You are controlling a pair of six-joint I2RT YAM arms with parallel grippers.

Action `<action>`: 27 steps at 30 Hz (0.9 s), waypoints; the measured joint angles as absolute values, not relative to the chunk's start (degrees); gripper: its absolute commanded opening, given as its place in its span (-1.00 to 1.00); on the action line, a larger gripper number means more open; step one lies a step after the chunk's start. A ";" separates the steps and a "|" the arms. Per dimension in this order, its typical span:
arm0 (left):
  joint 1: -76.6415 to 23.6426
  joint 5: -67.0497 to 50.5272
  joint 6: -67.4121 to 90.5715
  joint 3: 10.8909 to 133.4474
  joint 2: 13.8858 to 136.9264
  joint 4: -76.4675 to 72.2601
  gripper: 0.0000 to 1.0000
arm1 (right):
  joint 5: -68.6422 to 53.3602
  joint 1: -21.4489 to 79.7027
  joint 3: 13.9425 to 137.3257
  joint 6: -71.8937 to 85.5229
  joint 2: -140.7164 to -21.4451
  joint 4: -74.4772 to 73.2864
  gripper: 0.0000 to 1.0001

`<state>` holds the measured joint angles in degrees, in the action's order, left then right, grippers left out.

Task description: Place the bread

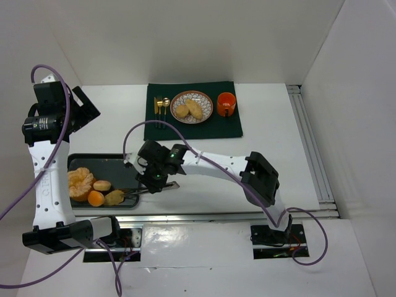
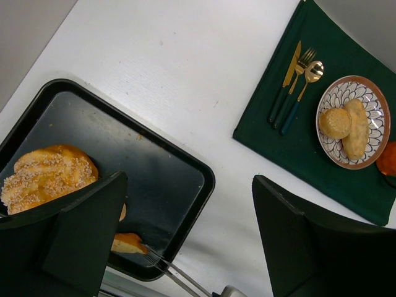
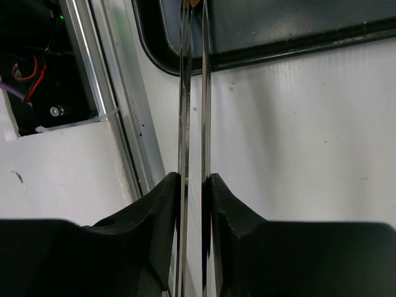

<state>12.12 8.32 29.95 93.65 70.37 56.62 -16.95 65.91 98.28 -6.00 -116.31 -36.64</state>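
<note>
The right tool (image 3: 193,178) is closed on metal tongs (image 3: 185,93). The tongs are squeezed nearly shut so that a roll (image 1: 114,197) at the near edge of the tray (image 1: 117,164) is pinched, apparently for lifting. Two rolls are already set on the plate (image 1: 192,94). The left tool (image 2: 189,241) is held open, raised aside.

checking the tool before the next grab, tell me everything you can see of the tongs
The tongs are two thin, flat, silvery arms, steel by the look, running nearly parallel with a narrow gap between them. The jaws of the right gripper are shut on them near the back end. They reach low over the near rim of the black tray, with their tips at a bread roll by that edge. Whether they pinch it is unclear.
</note>
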 measured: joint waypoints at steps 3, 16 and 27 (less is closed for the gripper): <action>12.12 8.32 29.95 93.65 70.37 56.62 0.91 | -15.94 65.91 98.26 -5.78 -116.27 -36.40 -0.50; 12.12 8.32 29.95 93.65 70.37 56.64 0.91 | -8.51 58.72 90.52 -0.27 -102.41 -29.93 -0.60; 12.12 8.01 29.95 93.65 70.37 56.58 0.88 | 2.70 39.03 87.66 11.84 -99.96 -21.96 -0.60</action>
<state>12.12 8.01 29.95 93.65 70.37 56.58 2.70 39.03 87.66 11.84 -99.96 -21.96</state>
